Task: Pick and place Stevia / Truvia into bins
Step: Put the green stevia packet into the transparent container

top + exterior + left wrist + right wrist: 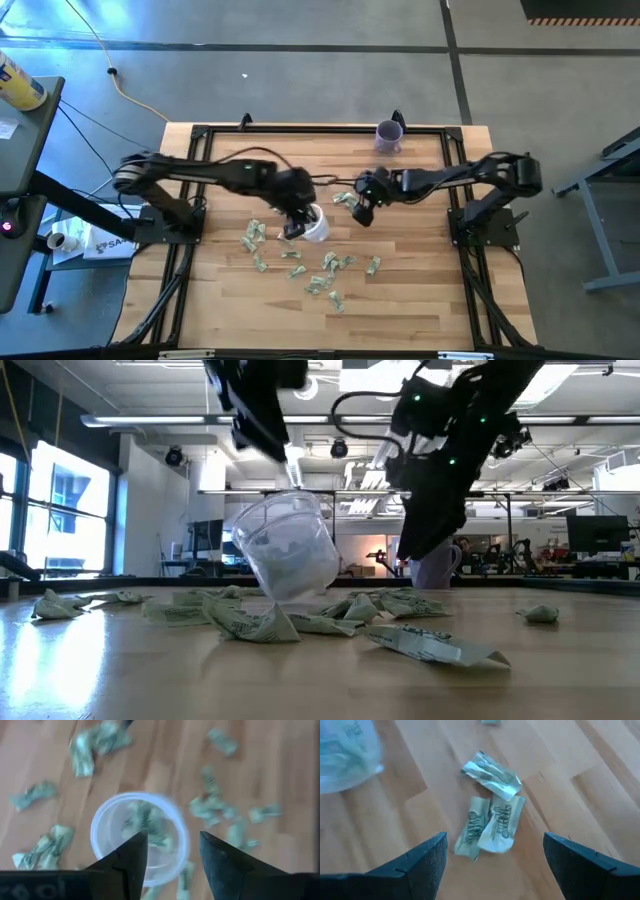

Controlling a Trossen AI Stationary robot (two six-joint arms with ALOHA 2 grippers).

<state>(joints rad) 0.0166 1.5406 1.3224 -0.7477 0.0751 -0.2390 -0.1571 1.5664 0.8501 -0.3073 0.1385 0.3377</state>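
The clear cup [316,226] [290,555] [107,815] is tilted near the table's middle. My left gripper [297,224] [172,837] hangs over it, half open and closing. Both fingers are above the rim. Green packet shapes show through the cup; whether they lie in it or under it, I cannot tell. Pale green packets [325,270] [250,622] lie scattered on the wood toward the near edge. My right gripper [361,212] [495,845] hovers open above a small cluster of packets [491,822] [343,198], right of the cup. My left gripper hovers above the cup's rim, pointing down, both fingers clear of it, with a gap between them. The cup leans tilted below the fingers, its base [290,592] at table level. Neither finger touches the wall.
A purple cup [389,134] [437,572] stands near the table's far edge, right of centre. A black frame [300,128] runs around the wooden top. Bare wood lies toward the near edge and along both sides.
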